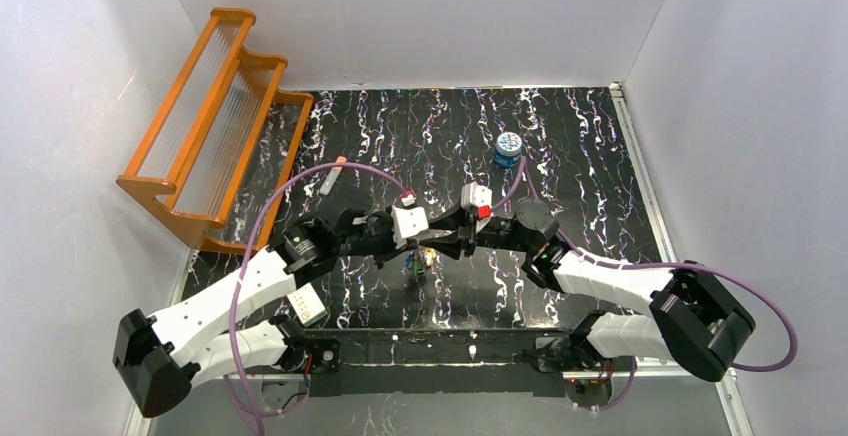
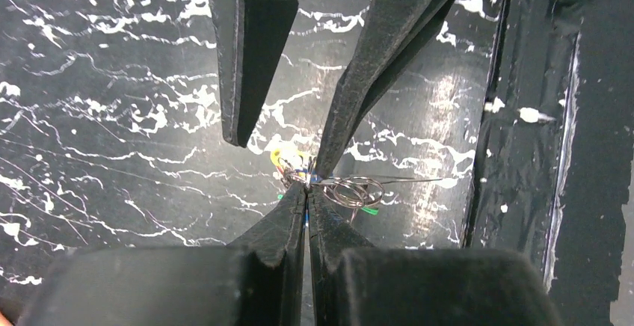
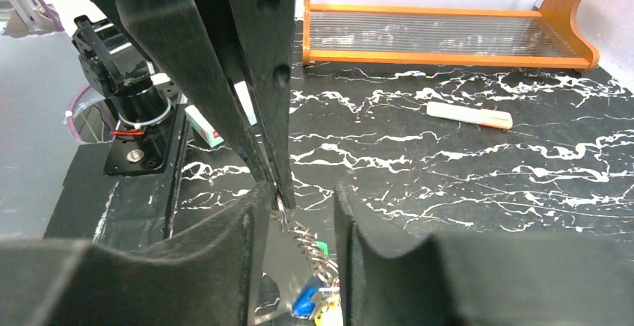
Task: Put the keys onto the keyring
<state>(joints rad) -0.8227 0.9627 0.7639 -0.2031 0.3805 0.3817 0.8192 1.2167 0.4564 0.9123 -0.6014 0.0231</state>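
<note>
The keyring (image 2: 356, 190) is a thin coiled wire ring held well above the black marbled mat, and in the right wrist view the keyring (image 3: 310, 247) looks stretched out like a spring. A small bunch of keys hangs by it: yellow (image 2: 279, 154), green (image 2: 370, 210) and blue (image 3: 306, 300) heads show. My left gripper (image 2: 307, 185) is shut on the ring's wire at its tips. My right gripper (image 3: 299, 191) is open, its fingers (image 2: 243, 79) either side of the bunch. Both grippers meet at mid-table, left (image 1: 425, 246) and right (image 1: 452, 239).
An orange wooden rack (image 1: 210, 116) stands at the back left. A white tube with an orange tip (image 1: 335, 176) lies near it. A small blue tin (image 1: 508, 148) sits at the back centre. A white box (image 1: 307, 304) lies by the left arm's base.
</note>
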